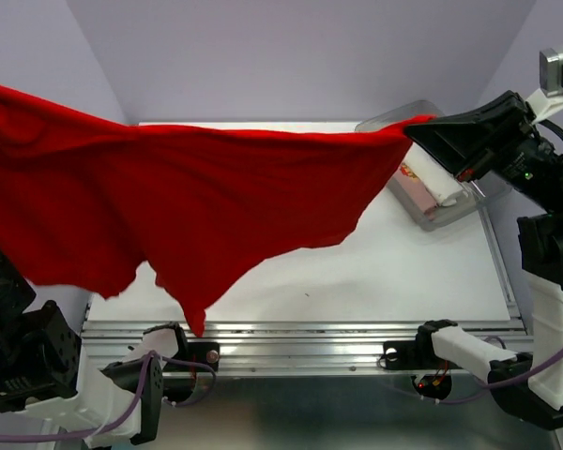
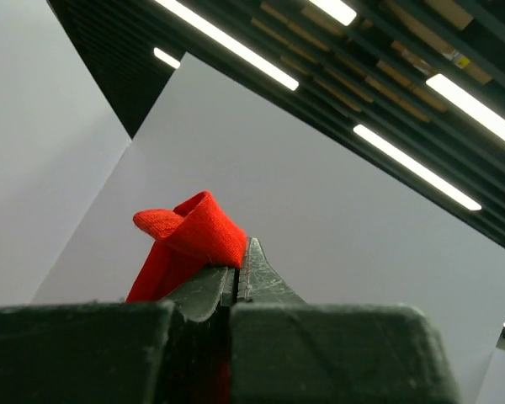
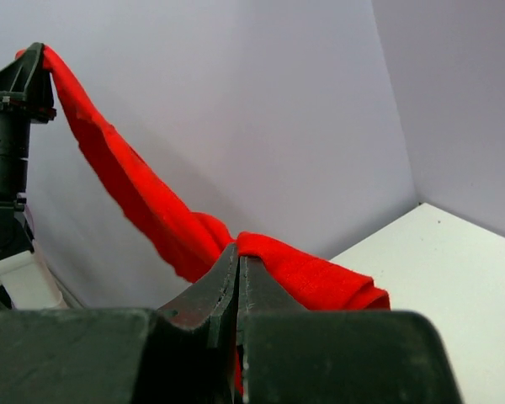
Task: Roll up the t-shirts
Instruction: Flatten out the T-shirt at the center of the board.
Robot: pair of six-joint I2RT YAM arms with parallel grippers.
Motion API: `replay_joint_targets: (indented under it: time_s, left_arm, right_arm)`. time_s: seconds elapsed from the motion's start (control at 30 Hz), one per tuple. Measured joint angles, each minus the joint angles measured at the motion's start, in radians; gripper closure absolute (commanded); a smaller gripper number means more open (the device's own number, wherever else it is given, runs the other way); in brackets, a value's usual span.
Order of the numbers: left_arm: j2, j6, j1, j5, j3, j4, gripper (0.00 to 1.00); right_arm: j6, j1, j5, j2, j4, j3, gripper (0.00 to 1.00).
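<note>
the red t-shirt is being held in the air above the white table, stretched between the two grippers, with its loose lower part hanging toward the near edge. the left gripper is being seen with its jaws pressed together on a bunched fold of the red cloth. the right gripper is likewise being seen closed tight on another edge of the same shirt, up near the far right corner of the table.

the cloth is being judged light, soft and limp. it is sagging between the two holds and draping in folds, so no shape is being kept by it once let go. it is not being judged fragile or slippery, and a thin pinch of the fabric is proving enough. for rolling, it is being judged best taken at two points along one hem or edge, well apart, so that it is being laid flat and square first.

by count, one red shirt is being shown. two more are being seen in the one clear plastic tub at the table's right side: a white t-shirt and a pale pink t-shirt with a small red print. two grippers are being used.
</note>
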Motion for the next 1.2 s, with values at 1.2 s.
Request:
replay_joint_targets:
  time_s: [1.2]
  left_arm:
    - [0.880, 0.066, -0.180, 0.171, -0.550, 0.045, 1.00]
  right_arm:
    - [-0.143, 0.007, 0.657, 0.452, -0.311, -0.634, 0.99]
